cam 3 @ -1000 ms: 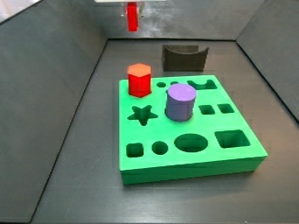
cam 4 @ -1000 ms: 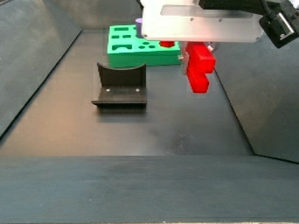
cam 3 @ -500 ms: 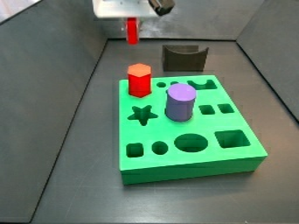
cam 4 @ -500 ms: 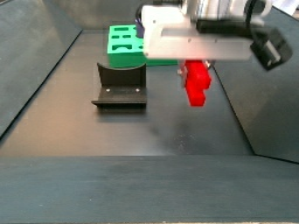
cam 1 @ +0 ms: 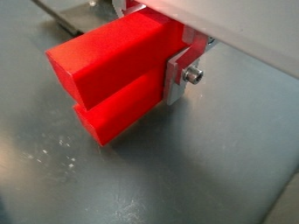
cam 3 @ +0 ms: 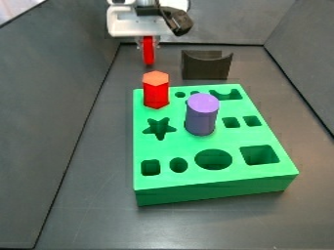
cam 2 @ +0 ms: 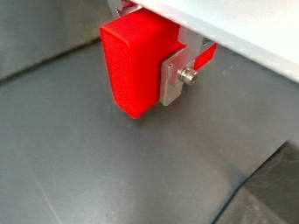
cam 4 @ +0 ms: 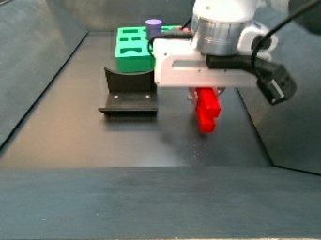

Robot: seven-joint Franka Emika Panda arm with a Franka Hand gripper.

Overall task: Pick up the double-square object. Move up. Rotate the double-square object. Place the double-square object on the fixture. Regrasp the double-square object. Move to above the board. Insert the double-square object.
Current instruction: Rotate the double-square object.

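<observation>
Where the dark grey floor (cam 3: 78, 176) meets its low grey walls, the enclosure looks like a shallow bin, matte and faintly scuffed. One gripper (cam 4: 207, 94) hangs over bare floor beside the fixture (cam 4: 128, 92), its fingers closed on the double-square object (cam 4: 206, 109), which hangs below them, its lower end close to the floor — whether it touches cannot be told.

Both wrist views show the grasp closely: a silver finger plate (cam 1: 179, 72) with a screw presses the red piece's side (cam 1: 114, 77), and in a wrist view (cam 2: 138, 68) the piece appears narrow, edge-on. Neither shows the board.

Only a side view gives the whole board (cam 3: 209, 146): one green slab carrying one red hexagonal peg (cam 3: 155, 89) near its far left corner and one purple cylinder (cam 3: 201, 113) near its middle, with a star, round and square holes open. There the gripper (cam 3: 146, 34) sits beyond the board's far edge, left of the fixture (cam 3: 205, 64); the red piece (cam 3: 147, 48) shows as a thin strip.
</observation>
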